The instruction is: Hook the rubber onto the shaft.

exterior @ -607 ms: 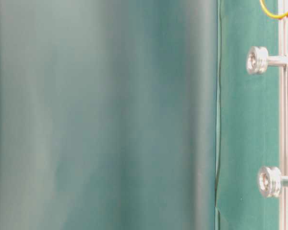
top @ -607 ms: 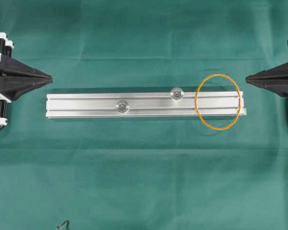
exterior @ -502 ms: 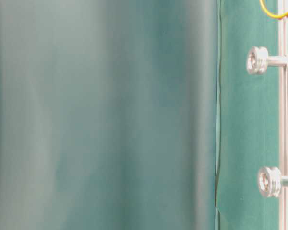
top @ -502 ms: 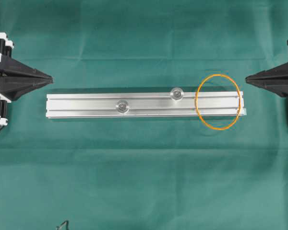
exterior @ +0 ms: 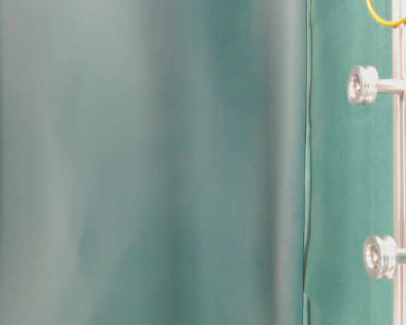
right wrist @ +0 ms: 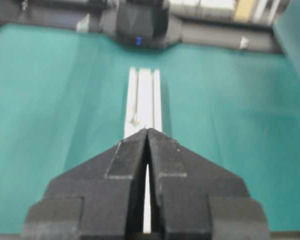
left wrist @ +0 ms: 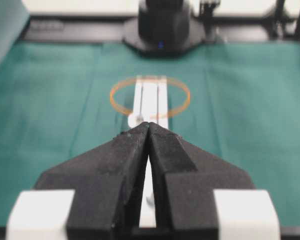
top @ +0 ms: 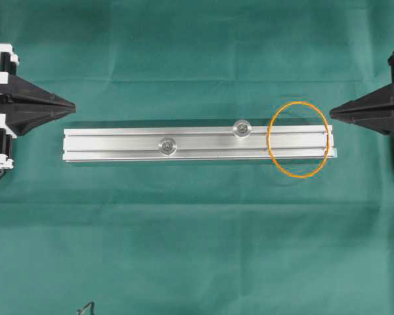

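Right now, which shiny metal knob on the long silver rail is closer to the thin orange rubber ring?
The round metal knob on the rail's upper edge; the other knob sits farther left.

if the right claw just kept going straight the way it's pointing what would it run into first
Probably the rubber, draped over the near end of the aluminium rail. The shut right claw points level toward that end from just beyond it. Its height is unclear, so it might pass above.

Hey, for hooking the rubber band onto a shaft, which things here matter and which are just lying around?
Belongs to the job:
- rubber, orange loop lying over the rail's right end
- two shafts, standing on the aluminium rail
- left end effector and right end effector, both shut, holding nothing

Just lying about:
- green cloth
- small dark object at the bottom edge, unclear what
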You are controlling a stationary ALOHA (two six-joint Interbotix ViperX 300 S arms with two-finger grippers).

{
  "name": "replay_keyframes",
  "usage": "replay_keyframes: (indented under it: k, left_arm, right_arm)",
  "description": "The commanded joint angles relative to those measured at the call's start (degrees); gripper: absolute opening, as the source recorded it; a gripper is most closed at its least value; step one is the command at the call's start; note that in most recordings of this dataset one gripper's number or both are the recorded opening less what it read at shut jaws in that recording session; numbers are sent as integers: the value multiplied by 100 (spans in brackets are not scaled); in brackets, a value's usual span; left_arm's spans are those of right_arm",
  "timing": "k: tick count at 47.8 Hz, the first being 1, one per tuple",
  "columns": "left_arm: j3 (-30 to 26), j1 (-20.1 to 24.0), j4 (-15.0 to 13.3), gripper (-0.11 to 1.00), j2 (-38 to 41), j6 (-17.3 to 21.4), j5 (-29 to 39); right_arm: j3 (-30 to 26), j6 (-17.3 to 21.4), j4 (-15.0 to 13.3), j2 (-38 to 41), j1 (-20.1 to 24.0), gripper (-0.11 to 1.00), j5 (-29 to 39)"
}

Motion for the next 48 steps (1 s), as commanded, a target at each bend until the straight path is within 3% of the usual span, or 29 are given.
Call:
replay_keyframes:
  k: [1, 12, 23, 40, 48]
  left_arm:
    - [-229, 18, 18, 0, 26, -9, 457]
    - [-510, 0, 18, 0, 26, -9, 1978]
    - [-721, -26, 18, 0, 35, -26, 2979]
    - [-765, -79, 18, 0, 18, -26, 3015]
    - [-765, -97, 18, 0, 18, -26, 3015]
  right_arm:
    - [-264, 105, 26, 105, -18, 3, 589]
    - [-615, 211, 18, 246, -18, 3, 2259]
    - [-905, 211, 9, 510, -9, 3, 3243]
    - [-1046, 229, 18, 721, -9, 3, 3463]
    - [-1160, 308, 9, 791, -18, 3, 4096]
